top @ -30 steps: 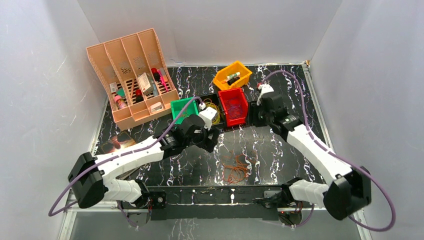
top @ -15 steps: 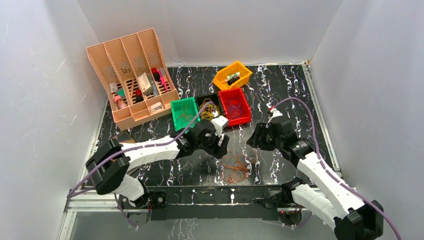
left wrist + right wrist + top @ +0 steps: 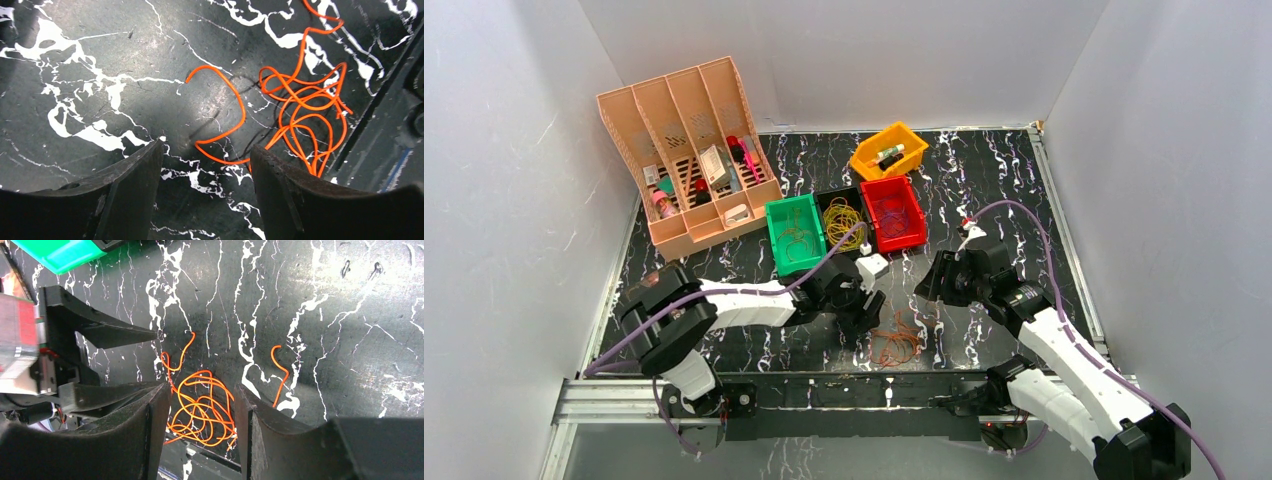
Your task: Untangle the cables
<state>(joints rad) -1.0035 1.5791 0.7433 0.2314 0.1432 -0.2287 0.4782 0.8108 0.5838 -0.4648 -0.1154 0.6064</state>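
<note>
Orange cables (image 3: 894, 340) near front table (image 3: 994, 175) edge

Divided rack (image 3: 639, 130) at the table's (image 3: 984, 180) 10 o'clock, row of three bins (image 3: 837, 193) mid-table, single bin (image 3: 866, 168) at its 1 o'clock, cables (image 3: 896, 340) at the row's 6 o'clock, left gripper (image 3: 860, 320) at their 10 o'clock, right gripper (image 3: 929, 284) at 1 o'clock.

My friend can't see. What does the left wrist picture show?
A tangle of orange cables lies on a black marbled table. The left claw is open, with one loose loop showing between its fingers.
</note>
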